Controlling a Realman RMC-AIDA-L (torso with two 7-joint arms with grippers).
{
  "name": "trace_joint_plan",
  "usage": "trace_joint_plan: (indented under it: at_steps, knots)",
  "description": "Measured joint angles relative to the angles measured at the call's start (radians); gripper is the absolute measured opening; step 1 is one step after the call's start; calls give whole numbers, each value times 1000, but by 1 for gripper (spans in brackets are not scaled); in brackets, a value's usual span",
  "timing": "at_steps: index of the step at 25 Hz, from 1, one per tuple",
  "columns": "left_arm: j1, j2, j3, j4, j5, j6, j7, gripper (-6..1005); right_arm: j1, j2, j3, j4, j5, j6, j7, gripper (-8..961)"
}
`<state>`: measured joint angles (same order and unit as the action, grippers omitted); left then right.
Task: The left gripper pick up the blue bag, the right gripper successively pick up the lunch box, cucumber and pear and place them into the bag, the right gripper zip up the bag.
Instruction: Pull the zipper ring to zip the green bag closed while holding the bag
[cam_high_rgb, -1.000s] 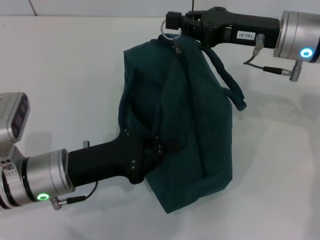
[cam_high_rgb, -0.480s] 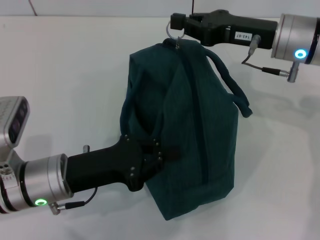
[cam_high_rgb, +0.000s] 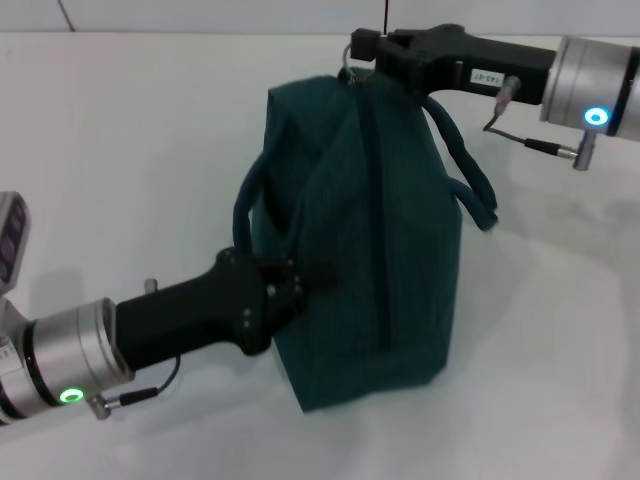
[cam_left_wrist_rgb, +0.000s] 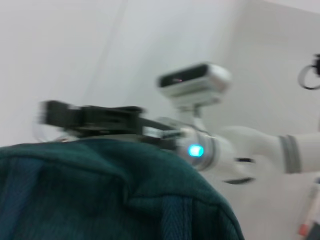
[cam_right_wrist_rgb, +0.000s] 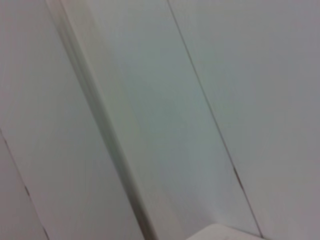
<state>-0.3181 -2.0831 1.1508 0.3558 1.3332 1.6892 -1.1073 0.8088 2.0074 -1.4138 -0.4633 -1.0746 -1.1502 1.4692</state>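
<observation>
A plain lab or test space: a bare white surface (cam_high_rgb: 150, 150) spreads under the work, pale panelled walls (cam_right_wrist_rgb: 200, 100) stand around it, and the robot's white camera head (cam_left_wrist_rgb: 195, 85) shows.

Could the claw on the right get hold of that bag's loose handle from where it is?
Probably yes: the loop handle hangs uncovered just below the right claw, but that claw sits at the bag's zipper ring and would have to leave it.

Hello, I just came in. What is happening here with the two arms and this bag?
The robot is closing a blue bag on a white table. The left gripper grips the bag's near side and steadies it. The right gripper is at the bag's far top end, at the metal zipper ring. The zipper looks closed along the top. No food is visible outside.
</observation>
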Motion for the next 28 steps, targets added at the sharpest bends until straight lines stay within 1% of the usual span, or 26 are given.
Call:
trace_joint_plan:
  at_steps: [2, 5, 6, 7, 9, 12, 16, 18, 23, 26, 28]
  knots:
    - [3, 0, -5, -1, -23, -35, 0, 55, -28, 0, 17, -30, -1, 0, -2, 33]
    - [3, -1, -49, -18, -48, -84, -4, 55, -77, 3, 47, -78, -4, -3, -6, 33]
    - [3, -1, -49, -18, -48, -84, -4, 55, -92, 4, 48, -95, -4, -3, -8, 34]
    - [3, -3, -109, -30, -52, -104, -6, 55, -105, 4, 50, -114, -2, -3, -9, 34]
    - [2, -5, -138, -38, -53, -113, -7, 55, -137, 4, 55, -151, -1, -2, -9, 34]
    - [0, -6, -202, -52, -57, -136, -7, 141, -168, 4, 70, -179, -1, -6, -9, 35]
    - [3, -6, -225, -57, -78, -142, -7, 247, -206, 4, 75, -214, 2, -19, -9, 35]
    - [4, -5, -229, -59, -91, -141, -1, 290, -219, 4, 76, -229, 3, -21, -10, 35]
    - [5, -5, -230, -60, -112, -112, 20, 398, -221, 2, 78, -228, 3, -22, -10, 36]
    - [15, -3, -230, -58, -173, -74, 18, 462, -223, 2, 88, -226, 1, -30, -11, 37]
    - [15, 0, -231, -46, -205, -64, -1, 476, -224, 2, 89, -223, 0, -37, -12, 37]
